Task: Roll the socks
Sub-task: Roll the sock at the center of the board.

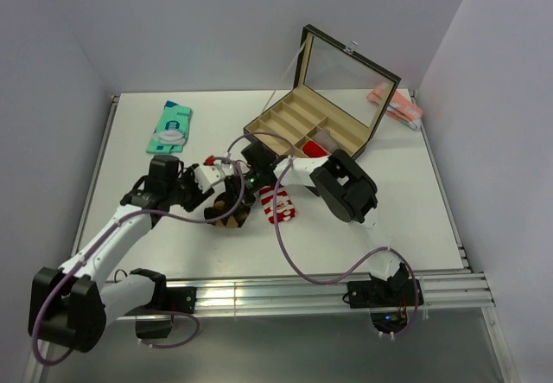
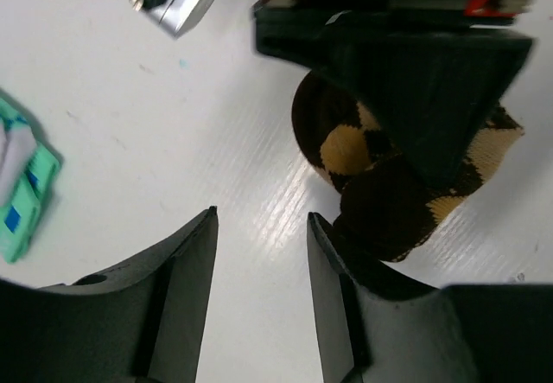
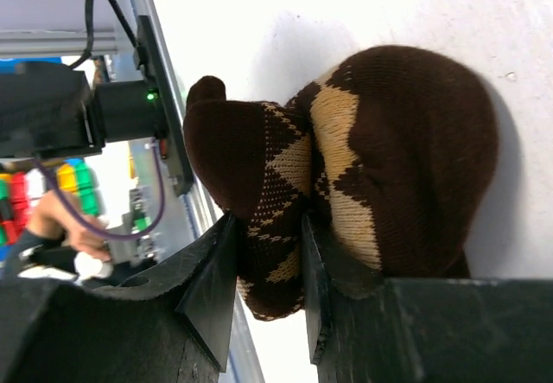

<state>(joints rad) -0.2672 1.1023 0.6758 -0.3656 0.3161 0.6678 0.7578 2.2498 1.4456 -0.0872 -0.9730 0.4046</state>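
The brown argyle sock (image 1: 232,212) lies bunched on the white table just in front of the case. In the right wrist view my right gripper (image 3: 263,227) is shut on a fold of this sock (image 3: 380,150), with one finger on each side of the fabric. My left gripper (image 2: 259,219) is open and empty over bare table, its right finger (image 2: 333,271) well above the sock (image 2: 380,193). In the top view the left gripper (image 1: 210,194) and the right gripper (image 1: 242,194) come close together near the sock. The red-and-white striped Santa sock (image 1: 278,203) lies flat just to its right.
An open case (image 1: 294,124) with compartments and a raised mirror lid stands behind, with a red roll (image 1: 315,149) in it. A teal packet (image 1: 170,128) lies at the back left and shows in the left wrist view (image 2: 22,184). A pink packet (image 1: 393,103) lies at the back right.
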